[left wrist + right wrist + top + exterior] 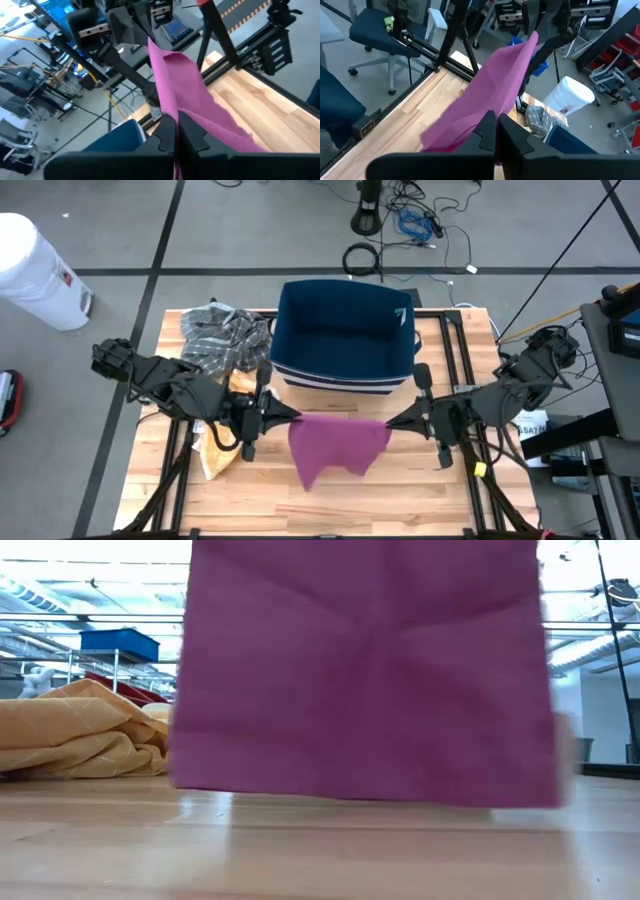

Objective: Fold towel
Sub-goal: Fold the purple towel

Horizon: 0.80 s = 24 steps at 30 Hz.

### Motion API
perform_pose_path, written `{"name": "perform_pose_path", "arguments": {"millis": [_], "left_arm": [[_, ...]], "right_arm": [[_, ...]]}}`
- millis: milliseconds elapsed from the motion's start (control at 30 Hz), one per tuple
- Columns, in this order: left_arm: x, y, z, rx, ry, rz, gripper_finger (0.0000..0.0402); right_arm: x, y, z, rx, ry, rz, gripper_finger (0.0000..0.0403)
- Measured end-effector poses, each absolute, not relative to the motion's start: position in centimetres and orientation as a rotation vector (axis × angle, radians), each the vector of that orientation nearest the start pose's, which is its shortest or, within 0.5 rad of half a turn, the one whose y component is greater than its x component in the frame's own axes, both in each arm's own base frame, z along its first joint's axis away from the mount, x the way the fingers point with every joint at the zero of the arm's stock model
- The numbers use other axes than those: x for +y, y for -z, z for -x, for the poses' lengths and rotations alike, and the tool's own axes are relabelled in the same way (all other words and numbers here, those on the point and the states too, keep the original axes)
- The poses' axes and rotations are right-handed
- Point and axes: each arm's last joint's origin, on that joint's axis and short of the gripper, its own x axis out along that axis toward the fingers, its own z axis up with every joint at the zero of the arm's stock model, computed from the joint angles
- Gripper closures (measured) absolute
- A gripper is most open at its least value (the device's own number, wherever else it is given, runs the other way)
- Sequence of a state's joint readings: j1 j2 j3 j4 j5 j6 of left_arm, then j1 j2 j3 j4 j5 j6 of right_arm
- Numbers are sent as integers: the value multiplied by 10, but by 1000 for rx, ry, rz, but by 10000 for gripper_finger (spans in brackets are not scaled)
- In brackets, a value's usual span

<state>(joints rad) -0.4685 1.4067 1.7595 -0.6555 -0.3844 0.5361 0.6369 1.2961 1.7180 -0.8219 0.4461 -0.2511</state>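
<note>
Above the wooden worktop's (420,490) front half, a magenta cloth towel (335,445) hangs stretched. Left gripper (292,417) and right gripper (392,422) pinch its top corners, fingers clamped together.

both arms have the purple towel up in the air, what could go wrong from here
The left gripper and right gripper are each shut on only a top corner of the purple towel, so a tug apart could pull a corner free. The yellow cloth lies close beside the hanging towel; a sideways sweep might drag it. The blue bin stands just behind, and the towel could catch its rim if moved back.
</note>
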Motion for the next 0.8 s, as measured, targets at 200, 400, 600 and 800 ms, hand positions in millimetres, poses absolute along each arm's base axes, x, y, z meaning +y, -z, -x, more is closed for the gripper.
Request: {"name": "perform_pose_path", "arguments": {"millis": [200, 400, 600, 800], "left_arm": [[-120, -479, -248, 234, 181, -704, 400], [-132, -481, -243, 193, 222, -743, 400], [-144, -481, -236, 170, 270, -778, 400], [-154, -481, -230, 140, 355, -783, 400]], "right_arm": [[130, -482, -193, 307, -273, 463, 402], [139, -483, -193, 289, -347, 488, 402], [145, -481, -194, 290, -405, 486, 402], [156, -478, -200, 267, -536, 481, 403]]}}
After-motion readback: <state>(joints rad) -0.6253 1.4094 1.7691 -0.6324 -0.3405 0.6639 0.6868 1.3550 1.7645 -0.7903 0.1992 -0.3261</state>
